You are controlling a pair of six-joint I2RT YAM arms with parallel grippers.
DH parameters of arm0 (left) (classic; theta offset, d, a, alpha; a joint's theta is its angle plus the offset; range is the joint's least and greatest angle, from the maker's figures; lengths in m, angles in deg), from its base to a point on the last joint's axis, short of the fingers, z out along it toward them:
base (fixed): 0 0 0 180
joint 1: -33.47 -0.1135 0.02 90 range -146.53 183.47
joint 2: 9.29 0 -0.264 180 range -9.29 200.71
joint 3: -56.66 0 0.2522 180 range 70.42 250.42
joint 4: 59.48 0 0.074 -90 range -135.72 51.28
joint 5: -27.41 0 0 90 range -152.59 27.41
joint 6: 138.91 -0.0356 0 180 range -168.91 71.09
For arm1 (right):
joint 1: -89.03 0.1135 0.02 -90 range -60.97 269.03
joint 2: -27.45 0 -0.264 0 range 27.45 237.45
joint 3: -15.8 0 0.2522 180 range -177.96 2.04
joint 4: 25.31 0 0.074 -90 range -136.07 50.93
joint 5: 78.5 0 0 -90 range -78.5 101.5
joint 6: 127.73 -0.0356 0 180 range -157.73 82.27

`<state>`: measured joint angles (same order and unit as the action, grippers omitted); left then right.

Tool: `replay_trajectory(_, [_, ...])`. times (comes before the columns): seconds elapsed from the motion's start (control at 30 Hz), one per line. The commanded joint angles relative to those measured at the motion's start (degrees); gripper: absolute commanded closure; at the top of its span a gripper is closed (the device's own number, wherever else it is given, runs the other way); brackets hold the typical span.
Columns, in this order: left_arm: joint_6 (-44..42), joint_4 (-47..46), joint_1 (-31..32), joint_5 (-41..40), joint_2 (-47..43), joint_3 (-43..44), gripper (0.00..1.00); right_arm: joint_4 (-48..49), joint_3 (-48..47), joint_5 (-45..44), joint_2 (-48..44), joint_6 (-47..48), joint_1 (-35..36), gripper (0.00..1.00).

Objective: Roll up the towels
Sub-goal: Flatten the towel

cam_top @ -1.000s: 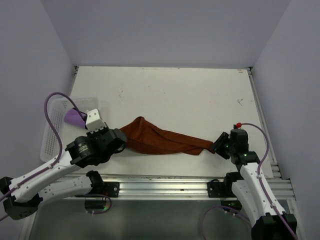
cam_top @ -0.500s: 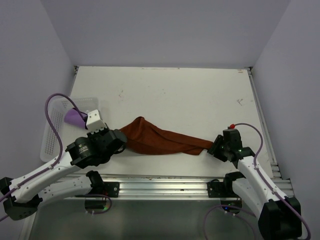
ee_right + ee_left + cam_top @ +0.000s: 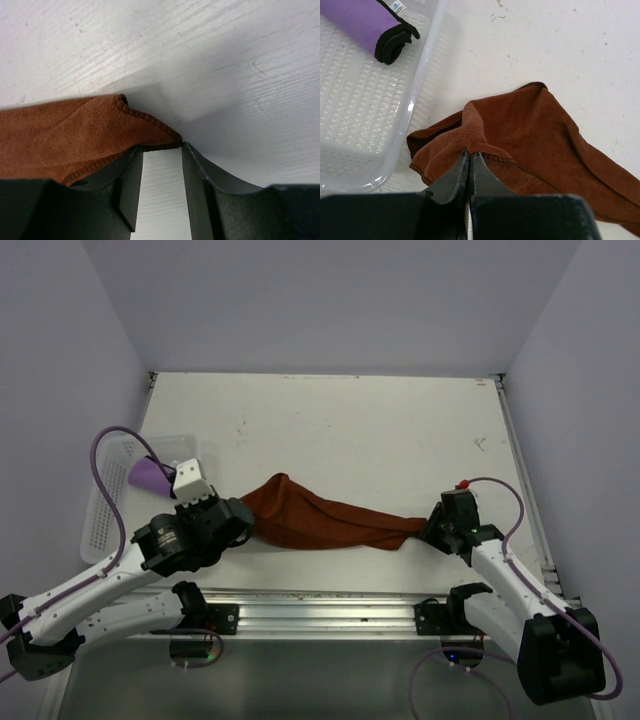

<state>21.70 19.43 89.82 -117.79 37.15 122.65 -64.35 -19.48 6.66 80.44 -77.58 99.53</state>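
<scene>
Left gripper (image 3: 470, 155) clamped on left end of brown towel (image 3: 540, 130); right gripper (image 3: 161, 150) apart at right corner. Purple towel (image 3: 355, 20) partly cut off, in basket (image 3: 365, 110) far left.

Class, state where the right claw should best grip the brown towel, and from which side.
Grip the brown towel by its hemmed end corner, coming low from the right along the table: it tapers to a thin tip at the open right claw.

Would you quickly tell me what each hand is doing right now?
Left hand: closed on the brown towel edge.
Right hand: open, the towel's corner at its tips.
</scene>
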Motion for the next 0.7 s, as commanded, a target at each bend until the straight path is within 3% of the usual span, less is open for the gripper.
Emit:
replay_trajectory(0.0, [-0.9, -2.4, -0.2, -1.2, 0.3, -0.2, 1.00, 0.8, -1.1, -2.3, 2.3, 1.7, 0.0, 0.60])
replay_trajectory(0.17, [-0.9, -2.6, -0.2, -1.2, 0.7, -0.2, 1.00, 2.1, -2.5, -1.2, 6.5, 3.0, 0.0, 0.72])
replay_trajectory(0.37, [-0.8, -2.4, -0.3, -1.6, 0.8, -0.1, 1.00, 1.4, -4.1, -1.1, 7.4, 3.8, 0.0, 1.00])
replay_trajectory(0.67, [-4.5, -5.4, -0.5, -2.8, 4.8, 3.4, 1.00, -5.5, -13.2, -4.9, 3.4, 4.0, 0.0, 1.00])
